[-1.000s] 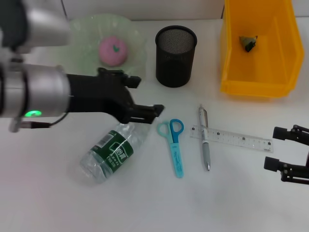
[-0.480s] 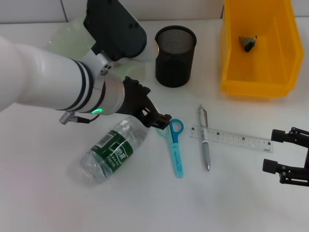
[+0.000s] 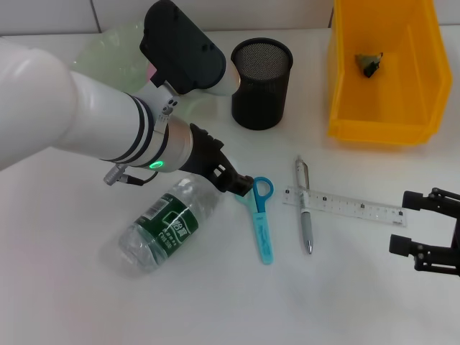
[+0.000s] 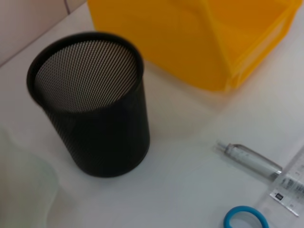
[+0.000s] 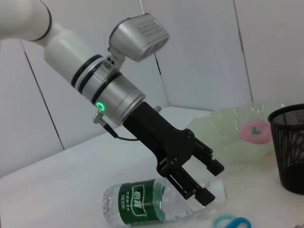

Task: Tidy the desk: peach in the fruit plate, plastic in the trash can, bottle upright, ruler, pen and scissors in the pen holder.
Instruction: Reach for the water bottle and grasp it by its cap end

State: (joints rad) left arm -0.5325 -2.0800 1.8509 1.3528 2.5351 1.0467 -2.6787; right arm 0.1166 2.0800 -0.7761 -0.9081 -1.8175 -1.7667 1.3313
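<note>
The clear bottle (image 3: 162, 230) with a green label lies on its side left of centre, also in the right wrist view (image 5: 147, 204). My left gripper (image 3: 236, 185) hangs open over its neck end, fingers spread (image 5: 211, 183), close to the blue scissors (image 3: 262, 215). The pen (image 3: 305, 208) and ruler (image 3: 345, 206) lie right of the scissors. The black mesh pen holder (image 3: 262, 83) stands behind them. The pink peach (image 5: 256, 132) rests on the green fruit plate (image 5: 228, 137). Crumpled plastic (image 3: 370, 63) lies in the yellow trash can (image 3: 388, 108). My right gripper (image 3: 420, 224) stays open at the right edge.
My left arm covers most of the fruit plate (image 3: 108, 47) in the head view. The left wrist view looks at the pen holder (image 4: 90, 104), the yellow bin (image 4: 190, 38), the pen's end (image 4: 249, 159) and one scissors handle (image 4: 244, 218).
My left arm has swung its wrist round, and the gripper has shifted slightly right and down, nearer the bottle's neck and the scissors handles. The right gripper has stayed put.
</note>
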